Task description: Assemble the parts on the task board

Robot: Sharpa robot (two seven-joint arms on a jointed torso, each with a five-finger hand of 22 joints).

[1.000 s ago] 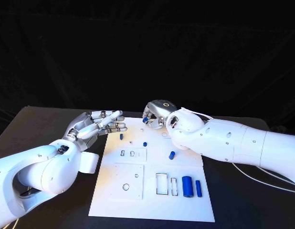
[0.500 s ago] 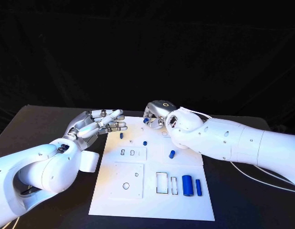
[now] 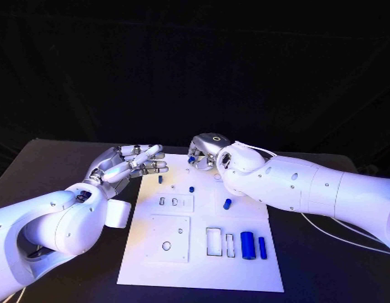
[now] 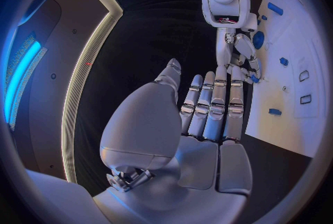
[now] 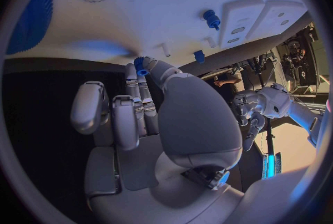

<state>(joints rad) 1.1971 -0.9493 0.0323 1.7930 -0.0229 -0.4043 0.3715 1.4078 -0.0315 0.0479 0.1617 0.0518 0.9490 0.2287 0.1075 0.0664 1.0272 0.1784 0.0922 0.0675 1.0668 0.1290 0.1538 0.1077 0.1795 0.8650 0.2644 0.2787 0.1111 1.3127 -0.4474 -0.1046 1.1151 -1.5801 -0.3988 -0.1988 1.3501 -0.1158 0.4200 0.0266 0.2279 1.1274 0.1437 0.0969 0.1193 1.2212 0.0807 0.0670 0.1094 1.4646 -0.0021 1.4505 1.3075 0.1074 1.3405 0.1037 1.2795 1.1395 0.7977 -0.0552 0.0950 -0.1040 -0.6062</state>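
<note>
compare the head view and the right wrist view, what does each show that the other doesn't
Head view alone: the near end of the task board with its blue cylinder and slimmer blue bar lying side by side, plus the outlined slots beside them. Right wrist view alone: the inner side of the right hand, with a small blue part pinched at its fingertips. Both share the white board, the right hand, and the left hand, fingers apart, holding nothing.
</note>
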